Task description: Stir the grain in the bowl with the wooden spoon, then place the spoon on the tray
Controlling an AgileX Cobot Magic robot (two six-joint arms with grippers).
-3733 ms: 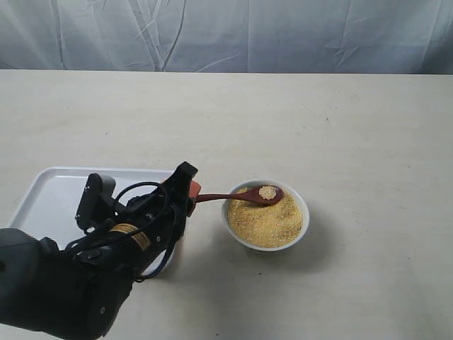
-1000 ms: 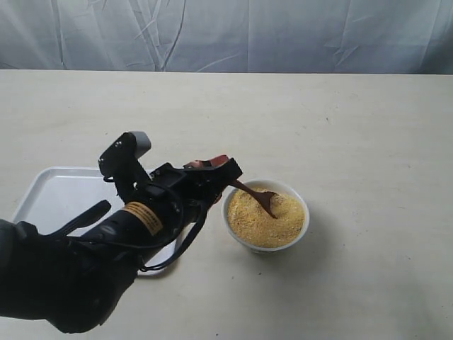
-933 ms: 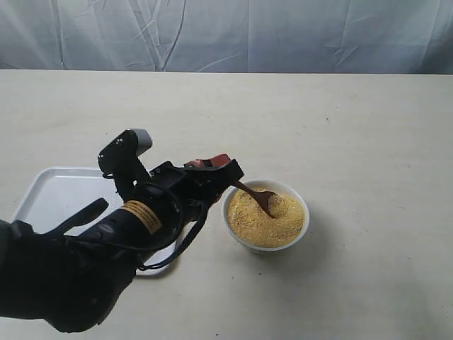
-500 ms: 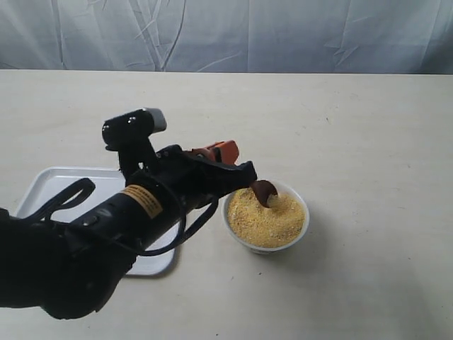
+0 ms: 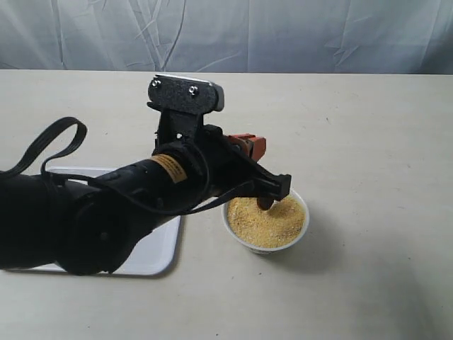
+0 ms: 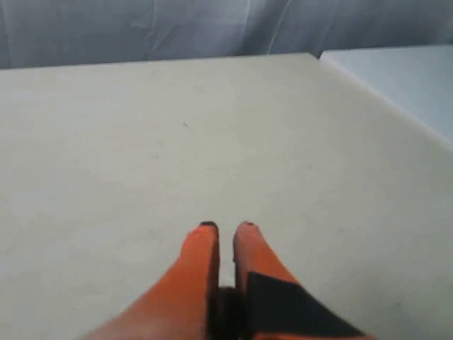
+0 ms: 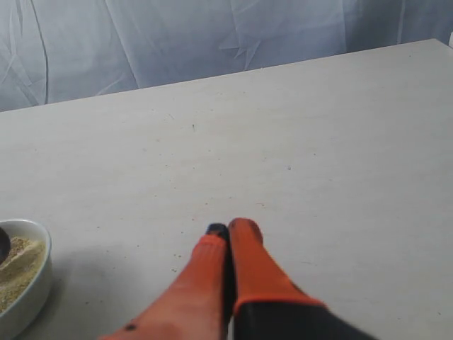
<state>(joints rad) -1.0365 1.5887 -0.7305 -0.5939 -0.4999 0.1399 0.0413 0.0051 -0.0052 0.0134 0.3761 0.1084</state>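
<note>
The small white bowl (image 5: 299,225) holds golden-yellow grain (image 5: 269,223) and stands right of the white tray (image 5: 152,255). My left gripper (image 5: 270,186) hangs over the bowl's near-left rim, shut on the wooden spoon (image 5: 265,202). The spoon stands steeply, with its dark tip dipped in the grain. In the left wrist view the left gripper (image 6: 225,227) shows a dark handle (image 6: 226,312) pinched low between its orange fingers. My right gripper (image 7: 230,228) is shut and empty above bare table. To one side of it are the bowl (image 7: 32,294), the grain (image 7: 18,273) and a sliver of the spoon (image 7: 2,244).
My bulky black left arm (image 5: 106,212) covers most of the tray and the table left of the bowl. A wrinkled grey cloth backdrop (image 5: 283,35) closes the far side of the table. A pale blue-grey surface (image 6: 403,78) lies past the table's edge in the left wrist view.
My left arm has swung up and to the right over the bowl. The spoon has gone from slanting in at the left to standing steeply, tip still in the grain.
</note>
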